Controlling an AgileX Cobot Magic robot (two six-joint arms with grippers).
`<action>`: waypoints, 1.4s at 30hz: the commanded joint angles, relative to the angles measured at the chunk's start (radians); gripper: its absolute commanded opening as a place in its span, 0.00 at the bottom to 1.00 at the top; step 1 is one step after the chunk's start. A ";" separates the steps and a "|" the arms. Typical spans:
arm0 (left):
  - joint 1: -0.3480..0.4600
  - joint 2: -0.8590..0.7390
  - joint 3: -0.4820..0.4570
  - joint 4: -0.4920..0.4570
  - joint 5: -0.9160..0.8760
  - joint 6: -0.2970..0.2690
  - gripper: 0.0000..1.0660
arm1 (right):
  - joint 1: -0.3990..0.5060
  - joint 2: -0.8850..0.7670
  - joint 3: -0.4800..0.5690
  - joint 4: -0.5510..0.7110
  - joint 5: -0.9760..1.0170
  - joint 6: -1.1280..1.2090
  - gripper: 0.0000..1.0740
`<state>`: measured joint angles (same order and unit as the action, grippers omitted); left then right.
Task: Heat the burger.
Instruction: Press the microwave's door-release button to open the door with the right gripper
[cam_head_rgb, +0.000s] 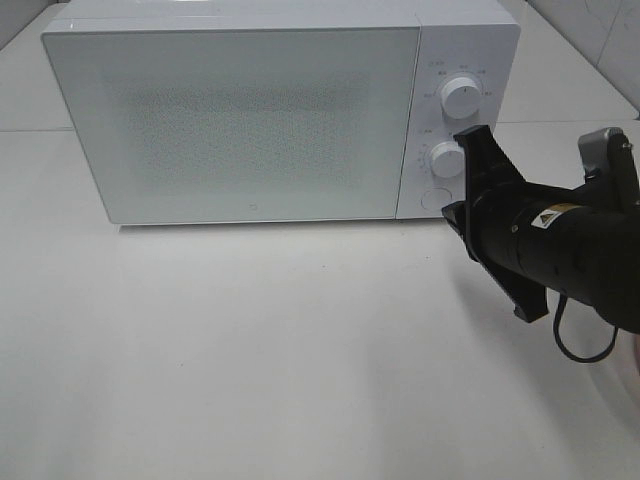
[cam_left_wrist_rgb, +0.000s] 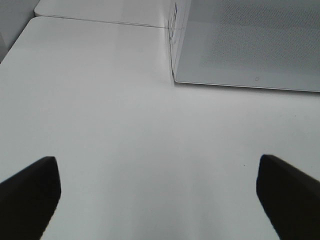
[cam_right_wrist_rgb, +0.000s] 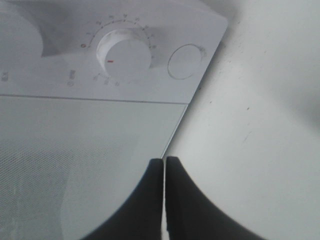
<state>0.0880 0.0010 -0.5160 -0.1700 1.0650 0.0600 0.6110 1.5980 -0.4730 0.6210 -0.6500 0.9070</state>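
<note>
Your right hand (cam_right_wrist_rgb: 164, 161) has its two fingers pressed together with nothing between them. Straight ahead of its tips stands the white microwave (cam_head_rgb: 250, 110), door shut. The tips line up with the lower edge of the door next to the control panel, and you cannot tell whether they touch it. Just past the tips, on that panel, sit the lower knob (cam_right_wrist_rgb: 125, 50) with its red mark and the round button (cam_right_wrist_rgb: 185, 61) beside it. The upper knob (cam_head_rgb: 460, 95) is farther from the hand.

Your left hand (cam_left_wrist_rgb: 157, 200) is spread wide, its fingers (cam_left_wrist_rgb: 30, 197) well apart over bare white tabletop (cam_left_wrist_rgb: 125, 125), holding nothing. The microwave's near corner lies ahead of it, toward the right hand's side.

The burger shows in no view. The door's dotted panel lets nothing be seen through it, so you cannot tell where the burger is.
</note>
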 joint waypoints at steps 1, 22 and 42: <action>0.001 -0.001 0.000 -0.010 0.004 0.001 0.94 | 0.001 -0.002 -0.001 -0.101 -0.001 0.100 0.00; 0.001 -0.001 0.000 -0.010 0.004 0.001 0.94 | -0.099 0.115 -0.001 -0.157 -0.100 0.383 0.00; 0.001 -0.001 0.000 -0.010 0.004 0.001 0.94 | -0.192 0.312 -0.041 -0.340 -0.235 0.596 0.00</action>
<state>0.0880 0.0010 -0.5160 -0.1700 1.0650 0.0600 0.4240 1.8940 -0.4900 0.3050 -0.8710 1.4820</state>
